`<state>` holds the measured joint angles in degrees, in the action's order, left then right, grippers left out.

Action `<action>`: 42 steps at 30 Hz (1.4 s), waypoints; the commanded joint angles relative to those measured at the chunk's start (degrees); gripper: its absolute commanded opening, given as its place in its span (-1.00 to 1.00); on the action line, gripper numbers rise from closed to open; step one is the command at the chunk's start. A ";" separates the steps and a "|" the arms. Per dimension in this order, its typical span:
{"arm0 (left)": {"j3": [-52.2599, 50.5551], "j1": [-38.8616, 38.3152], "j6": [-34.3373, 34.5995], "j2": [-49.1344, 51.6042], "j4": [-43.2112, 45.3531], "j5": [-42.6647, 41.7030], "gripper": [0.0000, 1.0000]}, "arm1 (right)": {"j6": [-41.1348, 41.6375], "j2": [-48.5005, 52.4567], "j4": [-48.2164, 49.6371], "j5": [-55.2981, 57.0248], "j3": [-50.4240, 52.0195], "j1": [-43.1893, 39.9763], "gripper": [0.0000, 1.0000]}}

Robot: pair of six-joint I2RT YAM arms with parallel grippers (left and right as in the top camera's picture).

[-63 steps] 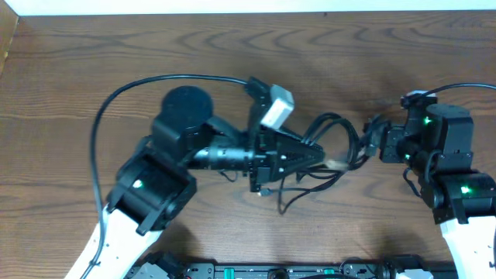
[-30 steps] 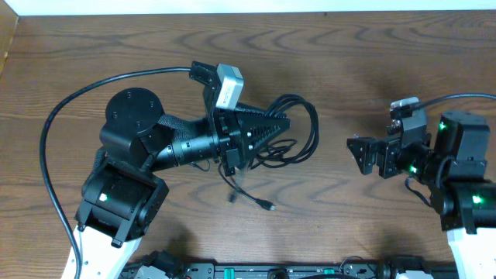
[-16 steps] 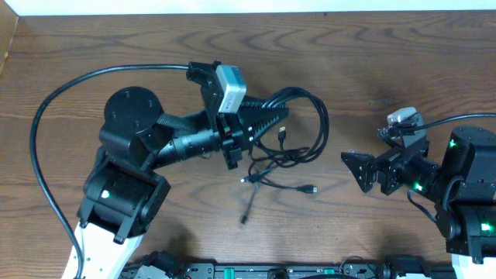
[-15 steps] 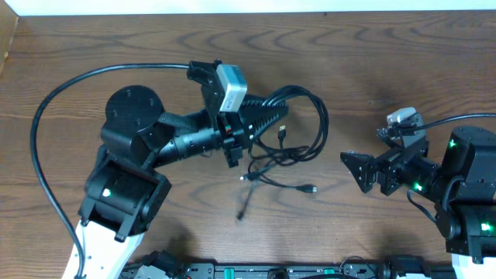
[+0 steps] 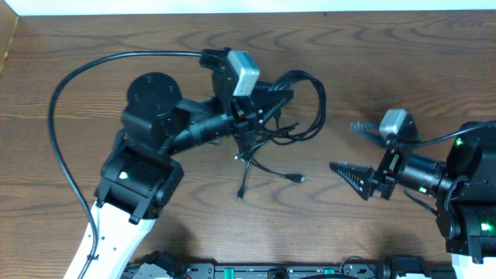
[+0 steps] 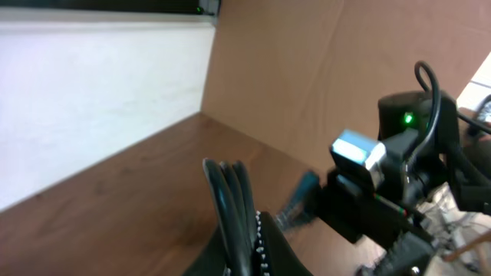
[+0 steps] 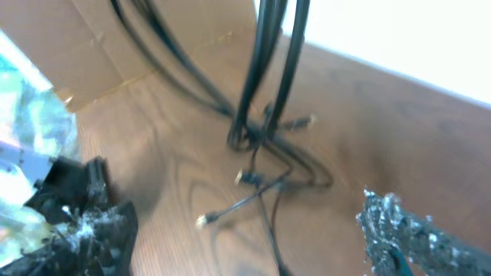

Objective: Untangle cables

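The cables (image 5: pixel 308 108) are thin black cords bunched in loops, lifted off the wooden table (image 5: pixel 403 54). My left gripper (image 5: pixel 277 98) is shut on the bunch, and the strands (image 6: pixel 230 192) run up from between its jaws (image 6: pixel 247 257). Loose ends with small plugs (image 5: pixel 297 179) hang in the air above the table. My right gripper (image 5: pixel 357 151) stands open to the right of the cables, apart from them and pointing at them. In the right wrist view the hanging strands and a knot (image 7: pixel 259 136) lie ahead, between its wide-spread fingers (image 7: pixel 77 226).
A thick black arm cable (image 5: pixel 70 85) arcs over the table's left side. The right arm (image 6: pixel 383 180) with its green light shows ahead of the left wrist camera. A white wall edge (image 5: pixel 248 6) runs along the table's far side.
The left arm shifted toward the table's far side and a little to the left with the bunch, and the loose ends swung. The right gripper turned and moved left toward the cables, still open.
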<state>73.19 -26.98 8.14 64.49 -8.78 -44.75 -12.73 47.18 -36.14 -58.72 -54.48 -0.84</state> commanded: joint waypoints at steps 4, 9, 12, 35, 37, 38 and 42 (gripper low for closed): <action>1.29 -8.02 2.47 -0.17 0.81 1.53 -0.85 | 12.15 0.09 10.75 1.49 -0.15 -0.20 0.98; 1.29 -11.69 2.49 -0.31 0.79 2.45 -0.85 | 14.01 1.44 9.49 15.65 -0.15 -0.20 0.99; 1.29 -12.37 2.49 -0.59 0.72 1.73 -0.85 | 14.03 2.58 3.82 32.02 -0.15 -0.20 0.98; 1.29 -12.20 1.40 -7.26 -8.02 30.32 -0.85 | 20.79 5.18 -15.93 61.57 -0.15 -0.35 0.99; 1.29 -12.20 1.40 -7.28 -8.59 33.35 -0.85 | 20.81 5.22 -16.72 64.19 -0.15 -0.35 0.99; 1.29 -12.20 1.42 -7.34 -8.74 34.95 -0.85 | 20.85 5.22 -17.09 65.75 -0.15 -0.35 0.98; 1.29 -12.20 1.84 -7.74 -9.51 43.41 -0.85 | 23.08 5.22 -18.05 69.18 -0.15 -0.35 0.98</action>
<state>73.19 -39.29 10.46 58.06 -18.50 -11.86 8.25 52.45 -53.63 4.78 -54.52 -0.84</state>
